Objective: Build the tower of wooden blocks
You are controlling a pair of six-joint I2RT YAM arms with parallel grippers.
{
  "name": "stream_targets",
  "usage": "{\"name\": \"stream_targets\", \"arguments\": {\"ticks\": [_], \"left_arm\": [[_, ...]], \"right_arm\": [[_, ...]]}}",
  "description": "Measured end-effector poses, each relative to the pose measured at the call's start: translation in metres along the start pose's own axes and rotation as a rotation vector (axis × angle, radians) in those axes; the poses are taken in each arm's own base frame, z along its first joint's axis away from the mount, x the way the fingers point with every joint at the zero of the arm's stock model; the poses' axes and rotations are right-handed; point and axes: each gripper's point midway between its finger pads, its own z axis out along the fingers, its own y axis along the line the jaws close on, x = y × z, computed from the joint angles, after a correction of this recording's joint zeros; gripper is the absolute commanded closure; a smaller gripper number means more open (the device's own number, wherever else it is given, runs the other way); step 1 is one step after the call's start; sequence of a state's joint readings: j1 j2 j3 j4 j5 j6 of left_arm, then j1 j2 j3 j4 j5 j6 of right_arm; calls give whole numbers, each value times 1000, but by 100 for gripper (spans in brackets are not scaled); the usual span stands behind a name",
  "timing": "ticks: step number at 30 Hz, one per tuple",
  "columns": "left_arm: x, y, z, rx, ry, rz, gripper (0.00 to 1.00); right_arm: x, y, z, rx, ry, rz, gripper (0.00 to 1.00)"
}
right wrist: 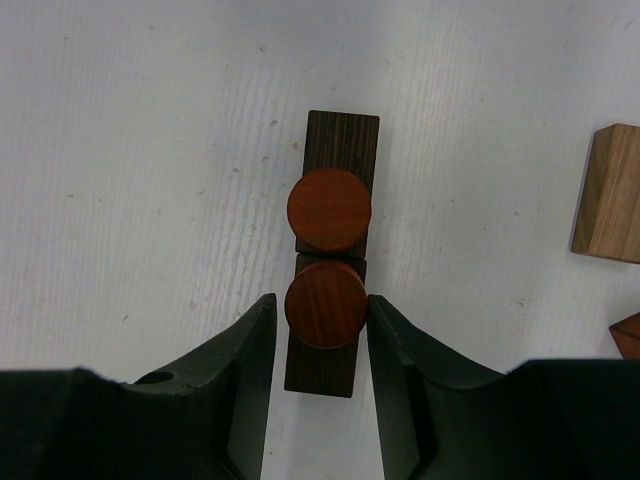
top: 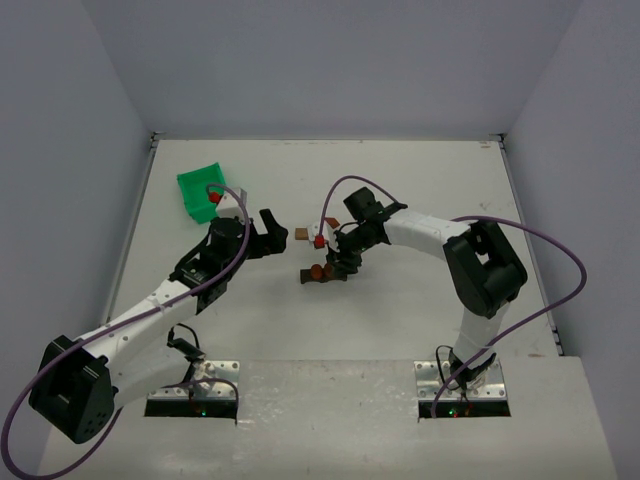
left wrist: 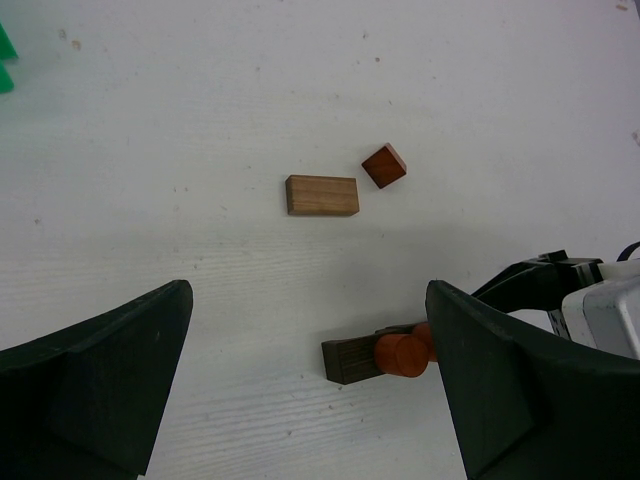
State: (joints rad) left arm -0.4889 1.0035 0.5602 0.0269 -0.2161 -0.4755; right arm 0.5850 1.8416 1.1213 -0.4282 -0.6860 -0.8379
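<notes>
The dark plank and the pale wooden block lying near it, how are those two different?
The dark plank is near-black brown; the pale wooden block is light tan. The plank carries two reddish-orange round pieces; the pale block's top is bare. The plank lies below the fingers of the right gripper; the pale block lies apart, touched by nothing. Both are rectangular grained wood, flat on the white table.

Brightly and evenly lit from above, diffuse and white. Softly shadowed just beside the dark plank (right wrist: 340, 135). Sharp on wood grain and table (right wrist: 150, 150) texture; murky, detail-poor on the near black fingers (right wrist: 240, 400).
</notes>
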Motion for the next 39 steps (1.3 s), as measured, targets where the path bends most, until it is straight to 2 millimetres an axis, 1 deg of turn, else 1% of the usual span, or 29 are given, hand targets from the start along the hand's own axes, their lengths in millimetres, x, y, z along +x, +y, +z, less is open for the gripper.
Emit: {"name": "stream_targets", "arguments": {"ticks": [2, 6, 8, 10, 12, 14, 18, 23, 27, 30, 33, 36, 39], "left_arm": [[0, 0, 0, 0, 0, 0, 0], [0, -1, 0, 3, 2, 0, 0], [1, -1, 0, 6, 4, 0, 0], [1, -2, 0, 10, 7, 0, 0], [2, -3, 0, 15, 10, 0, 0], [2, -3, 0, 17, 11, 0, 0], [1, -3, -2, 20, 11, 0, 0], [-7, -7, -8, 36, -17, -7, 0], [-12, -9, -8, 30, -18, -11, 0], [-17, -11, -2, -8, 9, -22, 0], [-21, -15, 12, -40, 42, -35, 0], [-15, -20, 26, -53, 95, -37, 0], [-2, -22, 42, -70, 167, -36, 0]], "right_arm": [[0, 0, 0, -1, -1, 0, 52], [0, 0, 0, -1, -1, 2, 44], [0, 0, 0, 1, -1, 2, 36], [0, 0, 0, 5, -1, -1, 24], [-1, 0, -1, 8, -1, -5, 15], [-3, 0, -4, 13, -4, -14, 1], [-14, 0, -13, 32, -19, -50, 1], [-42, -4, -37, 96, -59, -117, 1], [-62, -8, -57, 170, -86, -130, 1], [-74, -25, -72, 284, -91, -96, 1], [-83, -51, -94, 468, -86, -12, 1], [-82, -80, -129, 727, -77, 148, 1], [-74, -98, -169, 983, -77, 312, 1]]}}
